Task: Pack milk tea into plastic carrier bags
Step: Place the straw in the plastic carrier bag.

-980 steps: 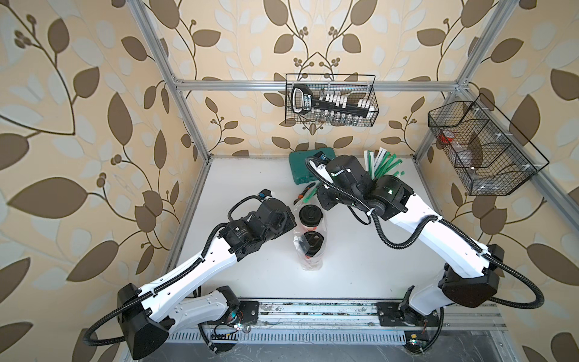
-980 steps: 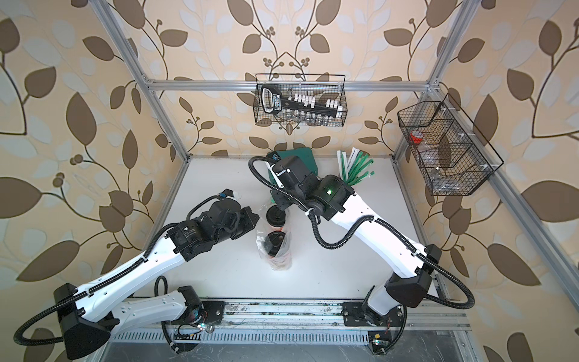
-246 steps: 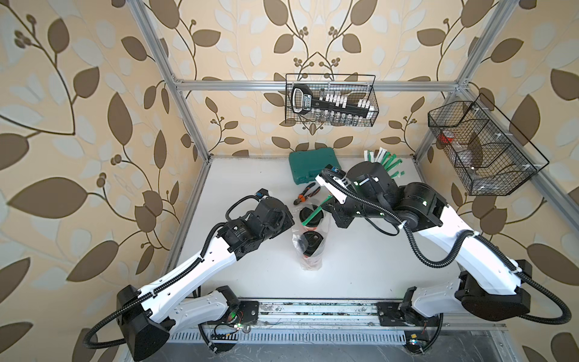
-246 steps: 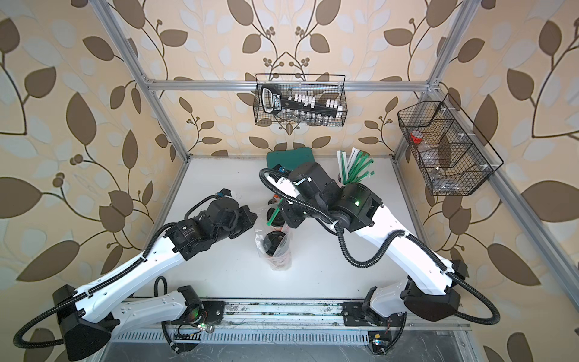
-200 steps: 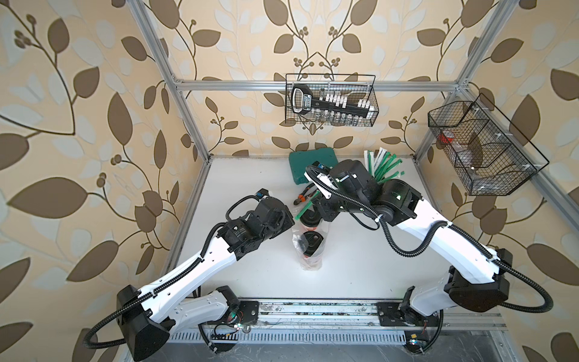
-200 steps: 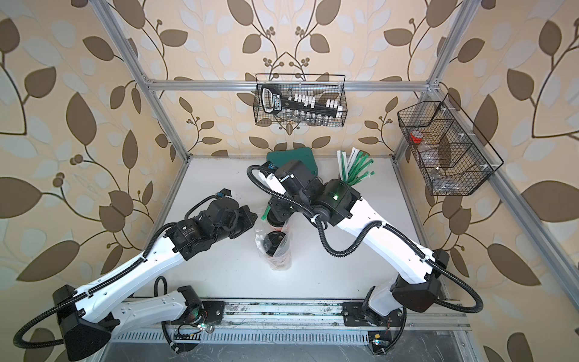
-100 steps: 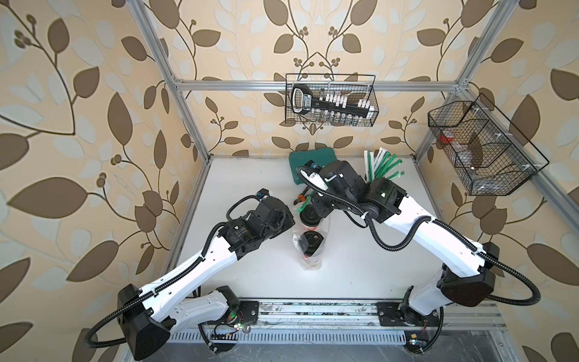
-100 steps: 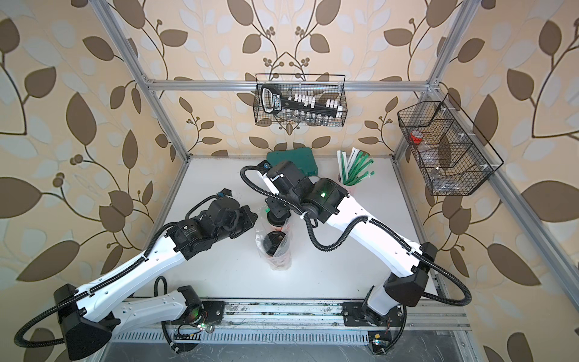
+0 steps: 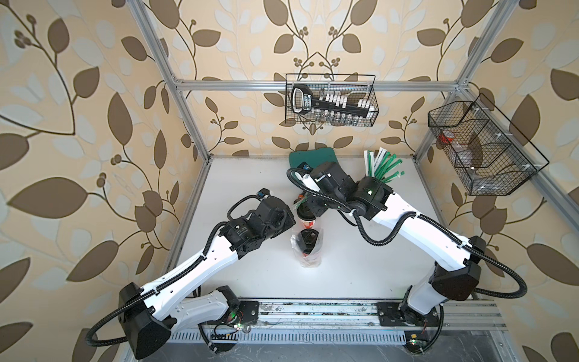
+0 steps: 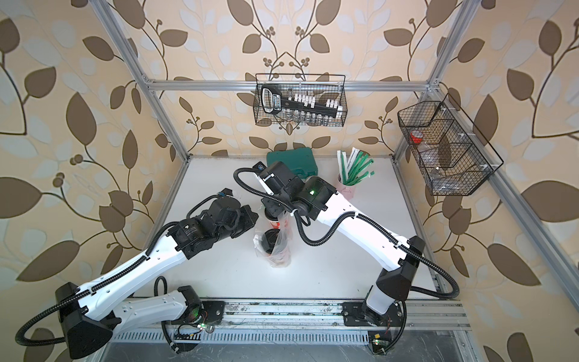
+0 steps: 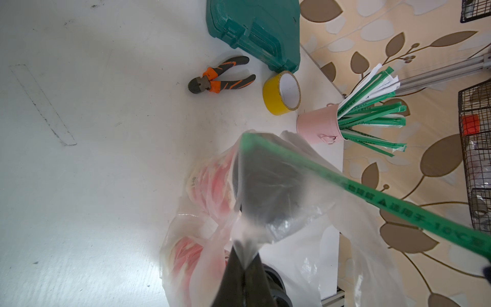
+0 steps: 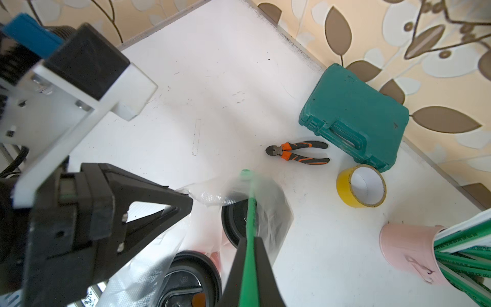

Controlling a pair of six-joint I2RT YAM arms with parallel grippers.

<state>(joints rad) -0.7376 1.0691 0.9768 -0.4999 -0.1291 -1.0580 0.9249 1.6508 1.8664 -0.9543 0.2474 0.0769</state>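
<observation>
Left wrist camera looks straight at the two milk tea cups (image 11: 210,186). Their red sides and black lids show through the plastic bag (image 11: 305,260), so both seem to be inside it. They stand upright, close together, in the middle of the table (image 9: 250,188). The left claw (image 11: 244,253) is pressed together on a bunched bit of the bag's edge and holds it up. The right claw (image 12: 251,243) is pinching a green straw (image 12: 251,212). The straw's tip pokes in at the bag's mouth, over the far lid.

I think the cups are packed and the straw is going in now. Next, the straw needs to slide down beside a cup without snagging the thin bag. Then the right claw must let go.

Both wrist cameras show the yellow tape roll (image 12: 341,186) near the pink cup (image 12: 403,244). In both top views the right arm hides that roll. Only the top views show both arms whole.
</observation>
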